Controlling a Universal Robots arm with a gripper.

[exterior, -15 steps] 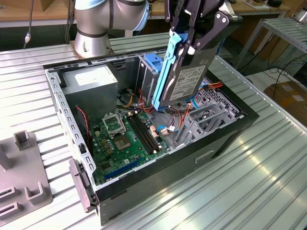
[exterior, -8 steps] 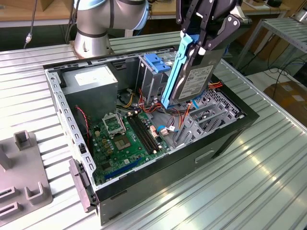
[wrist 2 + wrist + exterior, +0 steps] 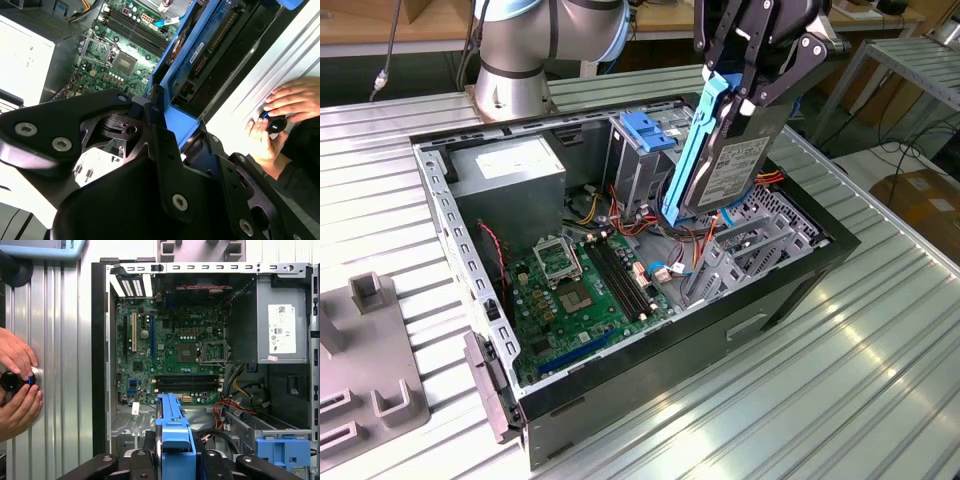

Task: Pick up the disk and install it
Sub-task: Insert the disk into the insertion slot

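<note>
The disk [image 3: 735, 165], a grey metal drive with a white label in a bright blue carrier, hangs upright and tilted above the open computer case [image 3: 790, 290]. Its lower end is over the grey drive bay [image 3: 745, 245] at the exterior view's right. My gripper [image 3: 752, 90] is shut on the disk's upper end, with black fingers [image 3: 798, 62] on either side. In the first wrist view the blue carrier [image 3: 172, 427] runs out from the gripper [image 3: 172, 462] toward the motherboard. In the second wrist view the disk [image 3: 200, 57] sits clamped in the gripper [image 3: 167, 125].
Inside the case lie a green motherboard [image 3: 582, 290], a grey power supply [image 3: 510, 170], loose cables and a blue handle block [image 3: 648, 130] on a metal cage. A person's hands [image 3: 17, 385] hold a black knob on the ribbed table beside the case. A grey fixture [image 3: 370, 370] sits at the exterior view's left.
</note>
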